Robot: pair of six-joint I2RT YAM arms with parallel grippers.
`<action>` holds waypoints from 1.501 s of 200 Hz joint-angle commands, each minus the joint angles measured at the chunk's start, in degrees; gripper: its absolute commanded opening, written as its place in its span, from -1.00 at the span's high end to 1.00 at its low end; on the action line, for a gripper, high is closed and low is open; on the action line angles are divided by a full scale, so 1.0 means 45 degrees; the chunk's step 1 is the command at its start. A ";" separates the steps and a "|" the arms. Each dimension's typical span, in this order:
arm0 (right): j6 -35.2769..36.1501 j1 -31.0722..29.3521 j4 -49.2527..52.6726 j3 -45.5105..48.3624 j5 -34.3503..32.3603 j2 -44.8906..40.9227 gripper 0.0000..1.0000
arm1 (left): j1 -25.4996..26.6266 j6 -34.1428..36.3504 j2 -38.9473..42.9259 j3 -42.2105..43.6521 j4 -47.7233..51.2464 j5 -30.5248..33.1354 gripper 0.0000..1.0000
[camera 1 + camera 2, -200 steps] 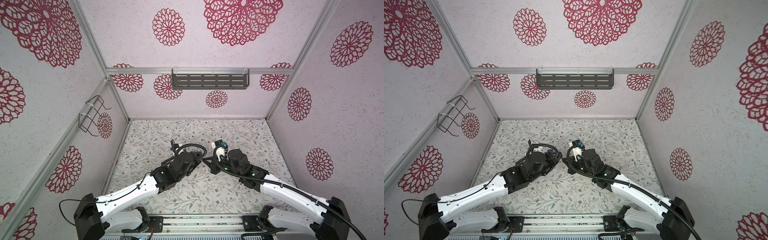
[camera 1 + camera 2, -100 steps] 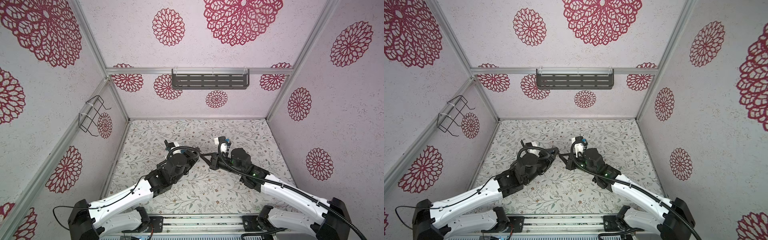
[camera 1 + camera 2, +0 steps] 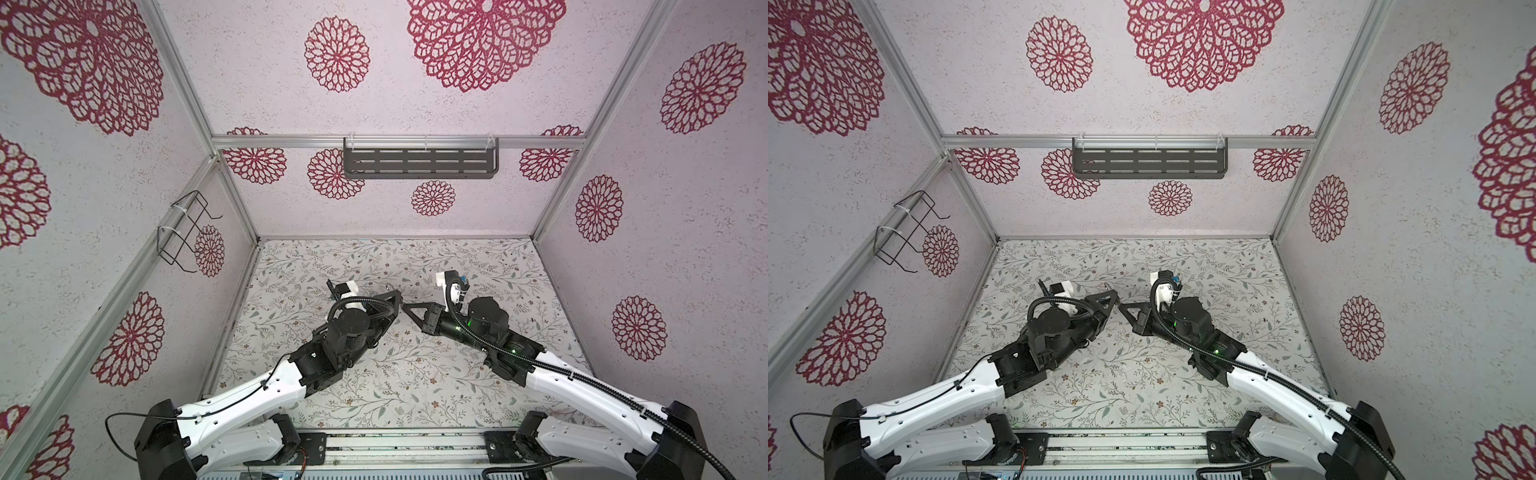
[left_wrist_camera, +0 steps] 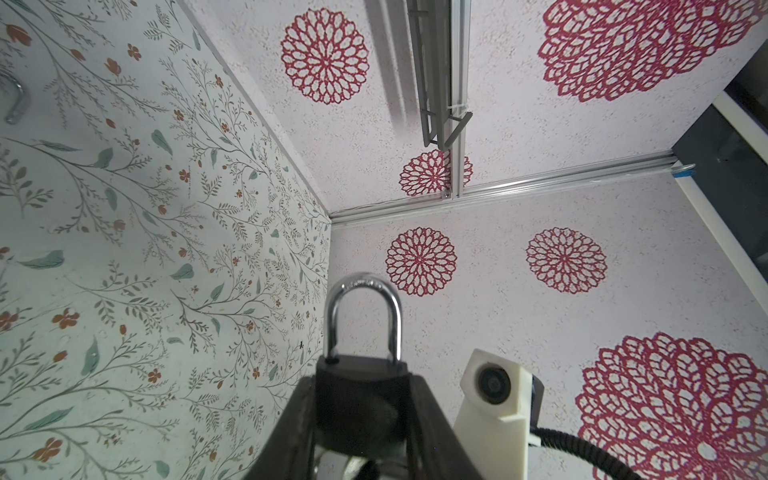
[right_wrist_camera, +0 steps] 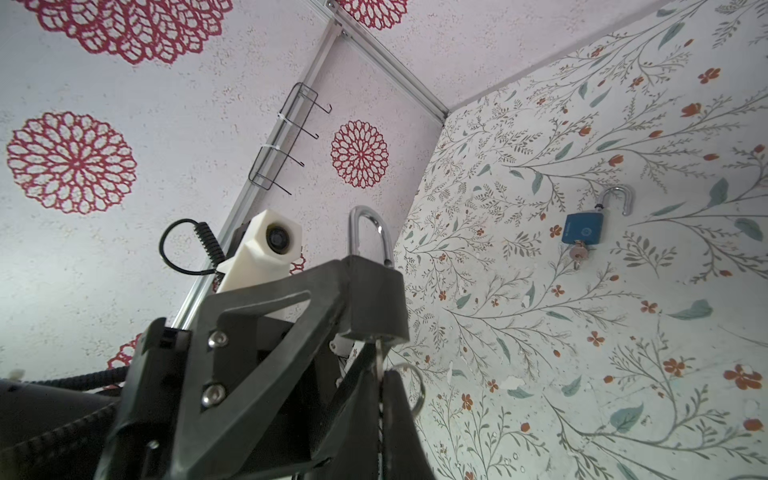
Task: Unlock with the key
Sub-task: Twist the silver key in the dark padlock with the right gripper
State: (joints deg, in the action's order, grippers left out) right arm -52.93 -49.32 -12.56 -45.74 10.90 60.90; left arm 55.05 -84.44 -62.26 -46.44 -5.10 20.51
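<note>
The left hand grips the black padlock, shackle seated. The key sits in the padlock's base, pinched by the closed right hand. Near the padlock, a blue lock lies open on the floral table.

Left gripper and right gripper face each other, tips close, over the floral table

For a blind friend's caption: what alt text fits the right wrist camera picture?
A black padlock, gripped by the left gripper, has a key in its base, pinched by the right gripper. Beyond, a blue padlock lies open on the floral table with its own key inserted.
</note>
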 commanded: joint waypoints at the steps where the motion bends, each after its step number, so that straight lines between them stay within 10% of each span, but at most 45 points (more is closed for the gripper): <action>1: 0.0977 -0.0178 -0.0217 -0.0608 -0.0289 -0.0306 1.00 | 0.0317 0.0581 0.0221 -0.0482 0.0898 -0.0589 1.00; 57: 0.1781 -0.0164 -0.0319 -0.0208 -0.0536 -0.0470 1.00 | 0.0007 0.0443 0.0456 -0.0377 0.1289 -0.0785 0.93; 198: 0.2554 -0.0381 -0.0738 0.0205 -0.1014 -0.0390 1.00 | -0.0209 0.0249 0.0414 -0.1201 0.3381 0.0155 -0.27; 300: 0.3988 -0.1292 0.0787 -0.0899 -0.2552 0.0255 1.00 | -0.0270 0.0279 -0.0559 -0.1948 0.3702 -0.0232 -0.17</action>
State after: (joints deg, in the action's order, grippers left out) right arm -38.85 -53.69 -9.28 -45.82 2.92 62.28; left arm 54.35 -83.57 -64.27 -53.63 11.53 19.97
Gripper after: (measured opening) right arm 0.043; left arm 0.596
